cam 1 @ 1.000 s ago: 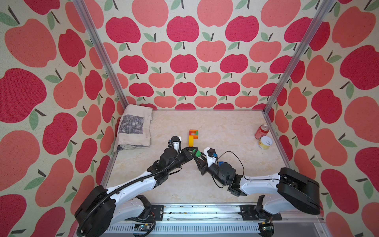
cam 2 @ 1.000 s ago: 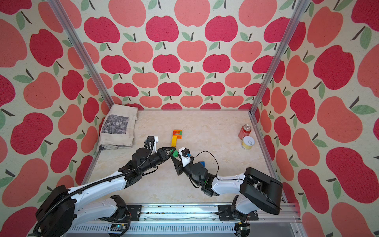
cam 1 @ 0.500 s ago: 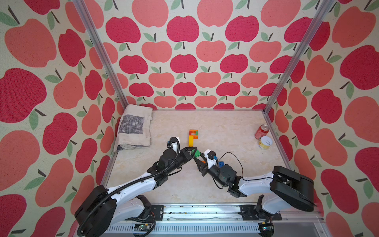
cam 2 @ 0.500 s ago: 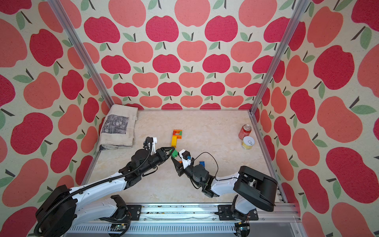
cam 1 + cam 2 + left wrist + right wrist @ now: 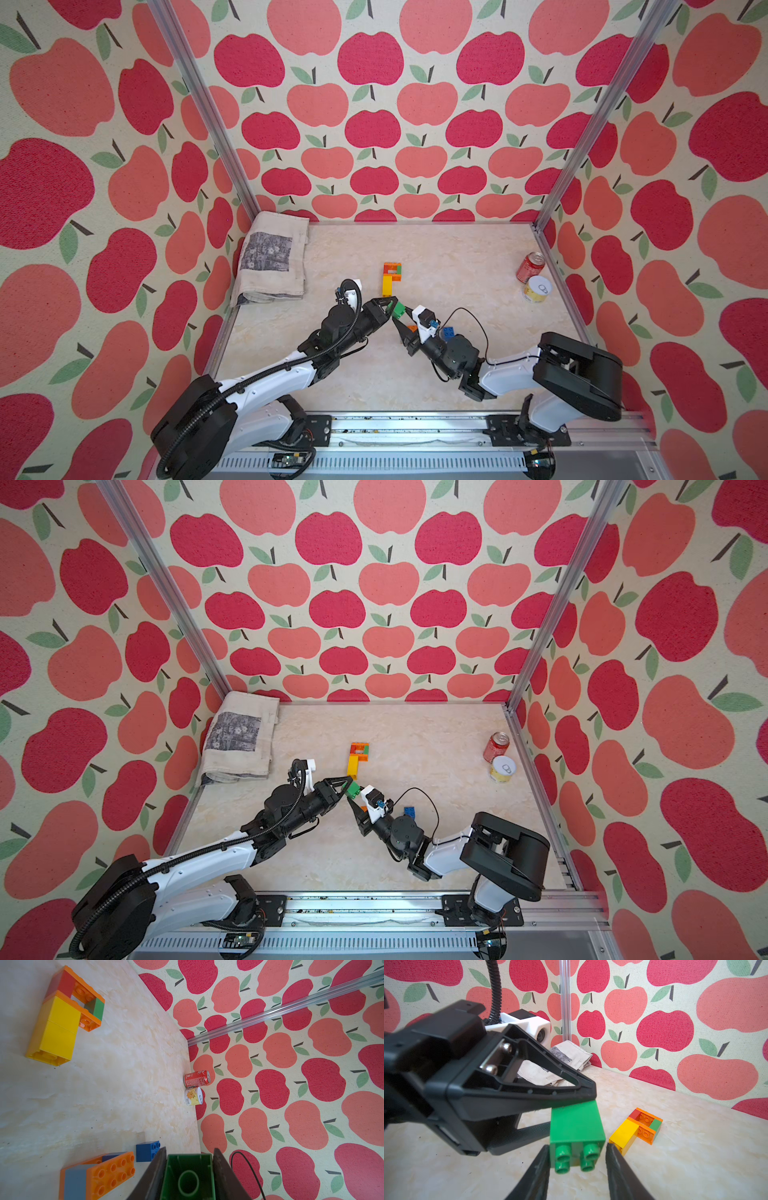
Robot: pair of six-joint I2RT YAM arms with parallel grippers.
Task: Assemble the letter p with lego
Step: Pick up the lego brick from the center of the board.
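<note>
- On the pale marbled tabletop (image 5: 457,257) lies the flat, part-built letter of orange, yellow, red and green plastic bricks (image 5: 390,276). The next piece looks bound for it. I'd square that piece to the yellow stem before pressing, once the helping arm has backed straight off.
- The left gripper (image 5: 393,304) is clamped on the chunky green studded brick (image 5: 576,1124), held off the table just short of the letter.
- The right gripper (image 5: 577,1146) is open, its jaws flanking the stud end, barely clear.
</note>
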